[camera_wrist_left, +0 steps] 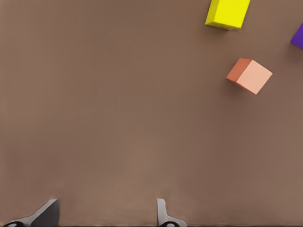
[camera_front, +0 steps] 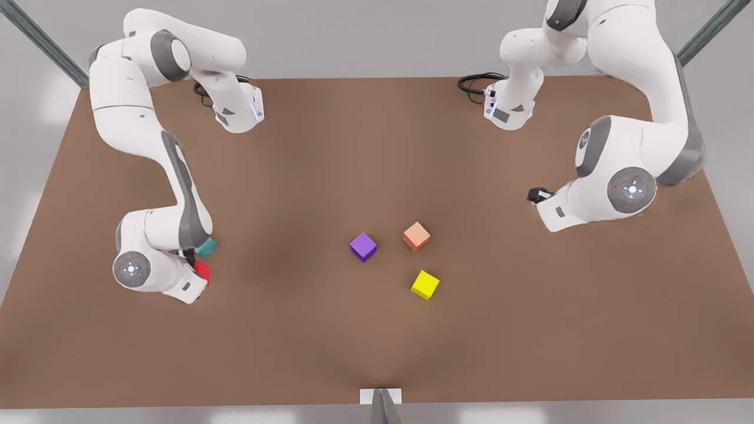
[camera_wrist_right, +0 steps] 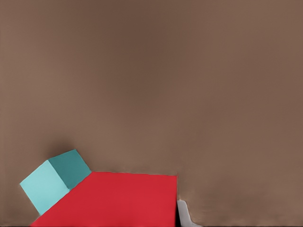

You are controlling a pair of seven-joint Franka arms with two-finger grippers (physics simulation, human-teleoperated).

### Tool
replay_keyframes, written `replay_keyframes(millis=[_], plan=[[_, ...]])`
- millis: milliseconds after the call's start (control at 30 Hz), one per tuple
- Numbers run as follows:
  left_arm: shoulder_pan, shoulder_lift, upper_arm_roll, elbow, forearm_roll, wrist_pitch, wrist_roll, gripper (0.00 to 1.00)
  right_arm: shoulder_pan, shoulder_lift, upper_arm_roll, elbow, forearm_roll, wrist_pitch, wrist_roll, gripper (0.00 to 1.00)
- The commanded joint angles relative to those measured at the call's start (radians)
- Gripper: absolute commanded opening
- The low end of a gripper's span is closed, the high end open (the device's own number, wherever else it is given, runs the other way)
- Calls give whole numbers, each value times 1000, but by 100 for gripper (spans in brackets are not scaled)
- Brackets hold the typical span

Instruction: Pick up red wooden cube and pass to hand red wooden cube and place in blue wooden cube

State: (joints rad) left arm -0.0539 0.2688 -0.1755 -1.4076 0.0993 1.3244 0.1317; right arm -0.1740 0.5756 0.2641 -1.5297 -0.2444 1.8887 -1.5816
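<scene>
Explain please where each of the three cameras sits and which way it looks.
Front view: high over the table, looking down; both arms show.
Left wrist view: on the left gripper, open, facing bare table; salmon-orange cube and yellow cube lie farther off.
Right wrist view: on the right gripper, facing the red wooden cube and the blue wooden cube.
Front and left wrist views share the salmon-orange cube.

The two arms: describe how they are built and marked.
Both arms are glossy white with rounded links and dark grey joint bands. Grey round caps with small lights close the wrist joints. Black cables loop at the bases. The right gripper and the left gripper are dark, with grey fingers in the left wrist view.
</scene>
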Motion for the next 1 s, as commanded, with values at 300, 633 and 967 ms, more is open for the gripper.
replay_keyframes(millis=[300,633,967], plan=[[26,-26,67,-37,-136,162,-115,100,-117,-169,4,-391,7,340,534,47],[28,-22,67,-16,-135,154,-185,100,-127,-189,12,-494,13,346,563,48],[29,-20,65,-17,-133,139,-181,100,-147,-183,12,-566,28,426,561,50]])
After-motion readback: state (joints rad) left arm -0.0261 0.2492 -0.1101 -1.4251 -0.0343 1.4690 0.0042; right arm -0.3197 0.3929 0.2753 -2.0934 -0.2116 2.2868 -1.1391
